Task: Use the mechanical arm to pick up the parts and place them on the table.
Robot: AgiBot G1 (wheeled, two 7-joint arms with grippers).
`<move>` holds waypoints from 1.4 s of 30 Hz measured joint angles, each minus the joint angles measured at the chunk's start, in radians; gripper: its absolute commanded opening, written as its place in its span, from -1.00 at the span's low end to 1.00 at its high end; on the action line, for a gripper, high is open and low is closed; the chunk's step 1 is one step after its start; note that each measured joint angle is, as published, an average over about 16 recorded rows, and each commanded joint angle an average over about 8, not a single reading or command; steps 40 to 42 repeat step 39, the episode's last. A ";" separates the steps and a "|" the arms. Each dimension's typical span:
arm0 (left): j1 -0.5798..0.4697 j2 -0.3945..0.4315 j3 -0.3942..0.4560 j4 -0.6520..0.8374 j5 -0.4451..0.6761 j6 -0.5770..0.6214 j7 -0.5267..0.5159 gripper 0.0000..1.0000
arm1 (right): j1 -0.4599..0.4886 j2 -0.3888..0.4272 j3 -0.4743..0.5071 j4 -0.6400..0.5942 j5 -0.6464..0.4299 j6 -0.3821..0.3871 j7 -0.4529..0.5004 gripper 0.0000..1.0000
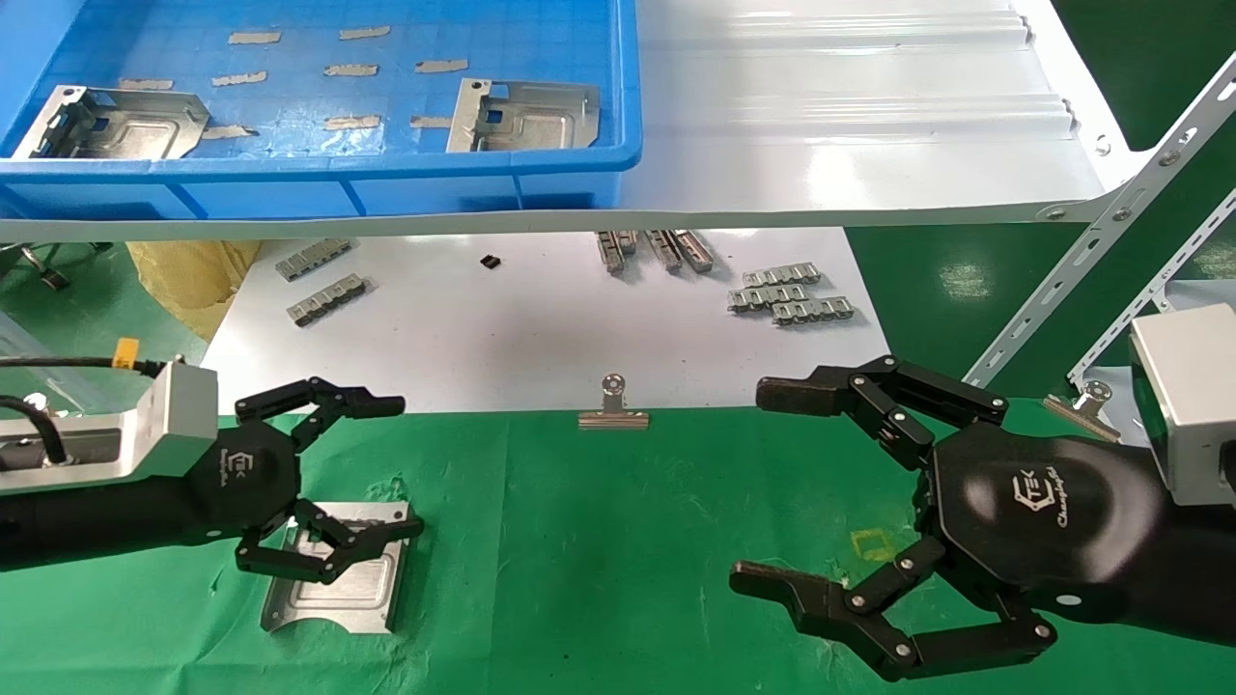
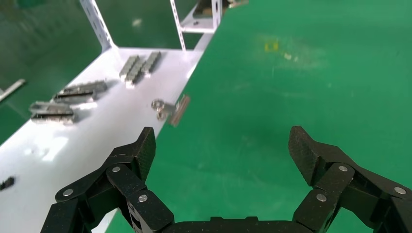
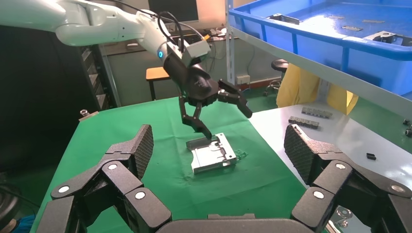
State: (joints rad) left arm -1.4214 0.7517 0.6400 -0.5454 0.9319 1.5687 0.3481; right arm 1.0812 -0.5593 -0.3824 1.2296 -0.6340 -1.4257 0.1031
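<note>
Parts: one stamped silver plate [image 1: 336,571] lies flat on the green table [image 1: 618,541] at lower left of the head view, and two more plates [image 1: 116,121] [image 1: 526,114] rest in the blue bin [image 1: 386,183] on the white ribbed shelf [image 1: 850,116] across the top of the frame. The left gripper [image 1: 386,463] hangs directly above the tabled plate with its fingers spread wide and nothing between them; in the right wrist view one fingertip [image 3: 206,132] is just over the plate's far edge [image 3: 212,153], but contact cannot be confirmed. This open, lifted pose suggests a plate just set down and released, so that the arm can clear it without dragging it. The right gripper [image 1: 763,487] is parked at lower right, low above the cloth, fingers also spread and empty, well apart from the plate. Small link strips [image 1: 792,292] lie on the flat white sheet [image 1: 541,328] in mid-frame, and a binder clip [image 1: 613,405] pins that sheet's near edge at centre. By this judgement, two parts in the bin remain to be moved.
</note>
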 measured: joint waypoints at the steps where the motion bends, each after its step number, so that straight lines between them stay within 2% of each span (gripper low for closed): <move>1: 0.009 -0.004 -0.009 -0.019 -0.005 -0.002 -0.014 1.00 | 0.000 0.000 0.000 0.000 0.000 0.000 0.000 1.00; 32: 0.286 -0.116 -0.297 -0.610 -0.166 -0.060 -0.442 1.00 | 0.000 0.000 0.000 0.000 0.000 0.000 0.000 1.00; 42: 0.317 -0.128 -0.329 -0.675 -0.184 -0.067 -0.489 1.00 | 0.000 0.000 0.000 0.000 0.000 0.000 0.000 1.00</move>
